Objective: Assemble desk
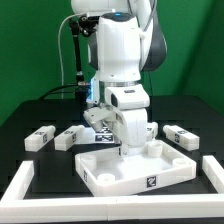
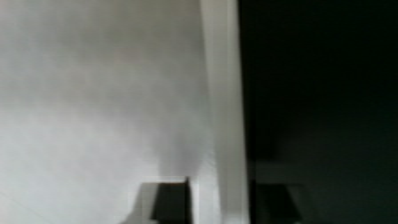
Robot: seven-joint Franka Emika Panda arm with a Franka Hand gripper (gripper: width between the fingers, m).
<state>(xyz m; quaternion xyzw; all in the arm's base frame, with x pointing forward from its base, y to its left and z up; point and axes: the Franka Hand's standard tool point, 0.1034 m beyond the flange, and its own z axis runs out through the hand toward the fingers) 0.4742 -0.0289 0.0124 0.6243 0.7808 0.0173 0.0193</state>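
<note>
Gripping tabletop panel (image 1: 140,172) rim (image 2: 219,100) at 12 o'clock edge, gripper (image 1: 124,148) still closing. Panel: probably light, rigid, smooth plastic; likely slippery. Thin rim best hold.

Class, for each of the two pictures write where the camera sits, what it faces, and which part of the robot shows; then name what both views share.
Exterior view: off the arm, looking slightly down across the tabletop panel at the arm; loose legs lie beside it; arm and claw show.
Wrist view: on the wrist, looking down along the claw; only dark fingertips show, either side of the rim wall, contact unclear.
Shared: the panel's rim with the claw at it.
</note>
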